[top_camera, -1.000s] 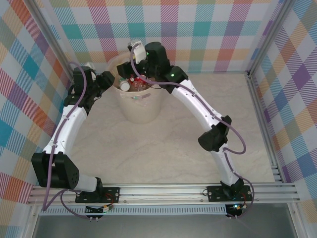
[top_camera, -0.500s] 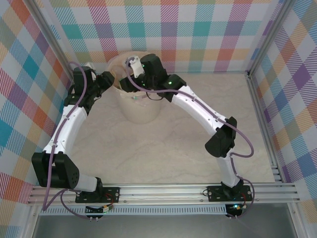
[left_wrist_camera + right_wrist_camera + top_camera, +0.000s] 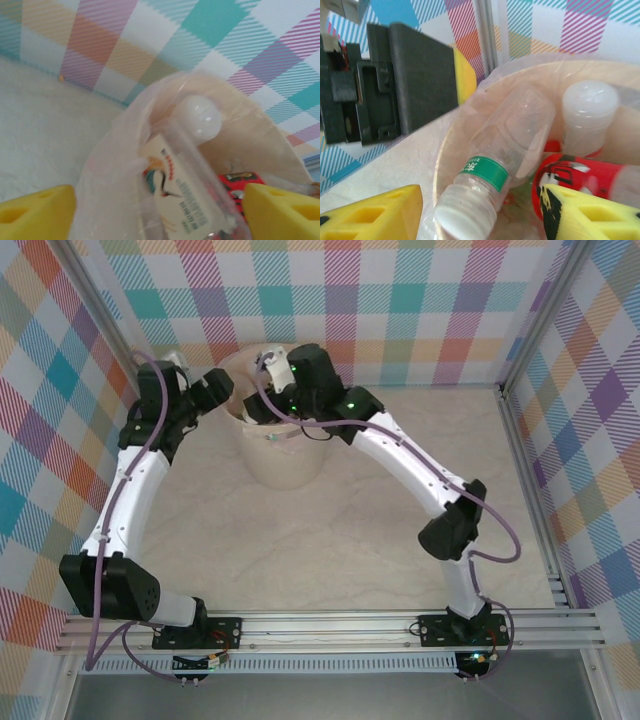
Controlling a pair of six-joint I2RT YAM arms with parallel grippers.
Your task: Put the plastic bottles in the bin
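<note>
While both arms reach toward the far left of the pale marbled tabletop (image 3: pixel 330 540), the step in hand reads as the drop-off. The large round cream plastic bin (image 3: pixel 285 455) stands near the checked back wall, and both grippers hang at its rim. The left gripper (image 3: pixel 160 212) has its yellow fingers wide apart and grips nothing. Below it, a clear plastic bottle with a white cap and pale label (image 3: pixel 182 175) lies loose inside the bin. The right gripper (image 3: pixel 480 215) likewise stands with jaws apart, with a gap on either side of the clear bottle with a green band (image 3: pixel 495 155), which lies in the bin beside a red-labelled bottle (image 3: pixel 582 192). Every bottle I can make out is in the bin, so the task looks nearly done. Next, each arm should lift straight up past the rim before swinging away, so no finger snags the bin.
</note>
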